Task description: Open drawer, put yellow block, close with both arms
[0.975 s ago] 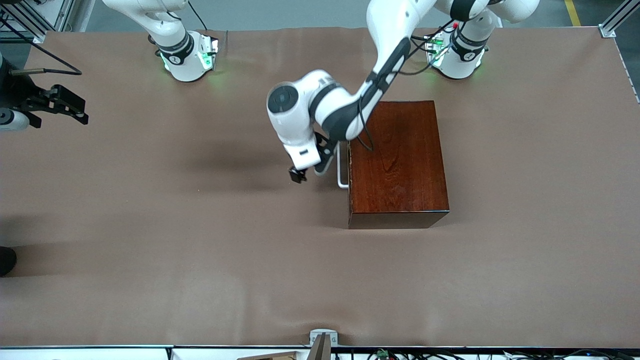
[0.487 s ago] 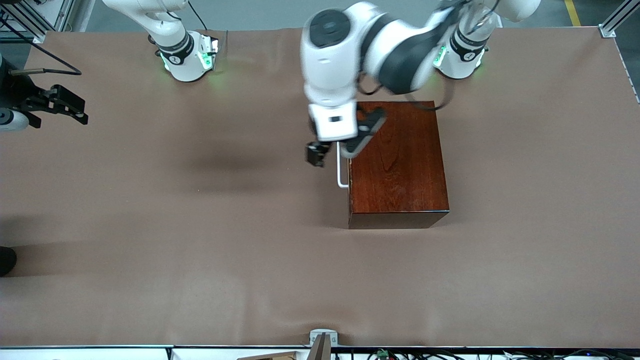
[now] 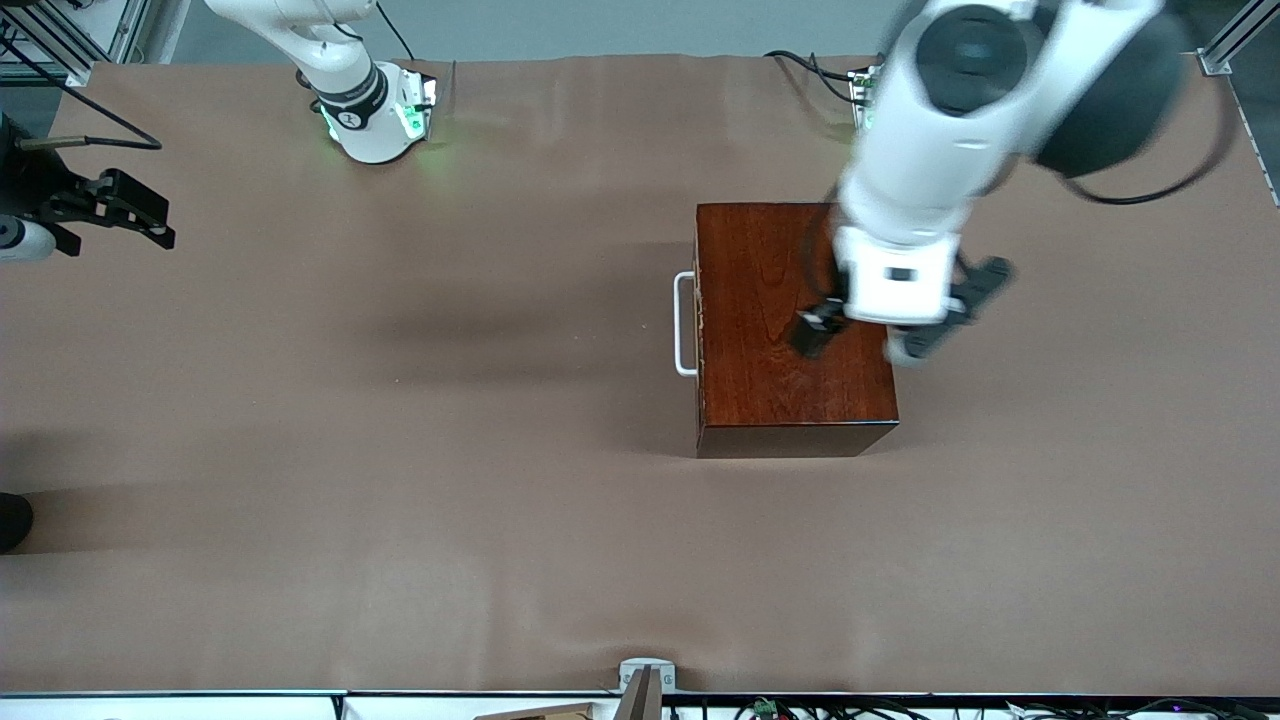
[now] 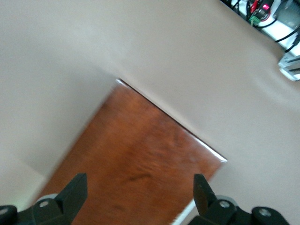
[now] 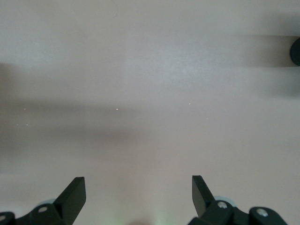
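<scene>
Drawer (image 3: 686, 323) shut in box (image 3: 790, 330). Left gripper (image 4: 140, 194), fingers spread, apparently empty, above box. Right gripper (image 5: 138, 194) spread, waiting over table (image 3: 400, 450).

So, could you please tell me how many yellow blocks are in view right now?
0. None shows on the table or on the wooden box. The drawer is shut, so one may be hidden inside. Neither the left claw nor the right claw holds one.
</scene>
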Tool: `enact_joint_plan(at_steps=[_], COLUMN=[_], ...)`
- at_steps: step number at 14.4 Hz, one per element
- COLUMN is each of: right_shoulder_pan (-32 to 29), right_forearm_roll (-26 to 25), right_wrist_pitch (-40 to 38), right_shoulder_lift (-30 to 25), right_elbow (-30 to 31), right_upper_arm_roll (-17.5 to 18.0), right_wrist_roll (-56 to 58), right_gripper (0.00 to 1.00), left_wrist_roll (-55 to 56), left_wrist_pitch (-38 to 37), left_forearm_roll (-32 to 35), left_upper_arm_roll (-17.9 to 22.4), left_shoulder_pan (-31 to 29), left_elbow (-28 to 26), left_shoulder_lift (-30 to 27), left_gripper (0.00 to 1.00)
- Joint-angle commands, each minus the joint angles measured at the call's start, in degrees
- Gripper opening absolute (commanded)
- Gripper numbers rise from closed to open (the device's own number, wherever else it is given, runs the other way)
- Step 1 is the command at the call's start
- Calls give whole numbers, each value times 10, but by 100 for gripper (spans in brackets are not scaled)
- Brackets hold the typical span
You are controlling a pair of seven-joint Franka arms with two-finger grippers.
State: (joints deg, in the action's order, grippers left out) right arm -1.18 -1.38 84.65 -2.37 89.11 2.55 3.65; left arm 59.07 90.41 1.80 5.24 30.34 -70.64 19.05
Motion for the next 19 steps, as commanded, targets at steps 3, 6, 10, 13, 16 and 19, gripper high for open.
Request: enact_joint_plan(at_steps=[3,6,10,13,16,19], right_shoulder_pan=[-9,-9,-9,-9,-10,-11], right_forearm_roll=[-6,-6,-3,-3,-3,1], right_wrist_pitch=[-4,-2,-2,-1,-2,-1], right_shoulder_lift=[7,7,8,17,17,17], right_elbow=[-15,-15,-15,-16,-25,-25], right_upper_arm_roll=[6,6,5,5,5,5], right_wrist_roll=[4,4,4,4,4,5], right_gripper=[100,100,100,100,100,100], left_wrist_roll=[-259,-415,-509,-533,-535,-538], left_wrist_pitch=[-36,-36,-36,-36,-41,-57], left_forearm_roll=[-3,-3,-4,-4,-4,-3], left_upper_arm_roll=[-61,-123,-129,-149,-149,-141], left_shoulder_pan=[-149,-264,-302,-324,-326,-327], left_elbow=[-74,-141,-218,-269,-267,-260], left_shoulder_lift=[-93,-156,-229,-274,-277,-277], left_gripper=[100,100,100,100,100,100])
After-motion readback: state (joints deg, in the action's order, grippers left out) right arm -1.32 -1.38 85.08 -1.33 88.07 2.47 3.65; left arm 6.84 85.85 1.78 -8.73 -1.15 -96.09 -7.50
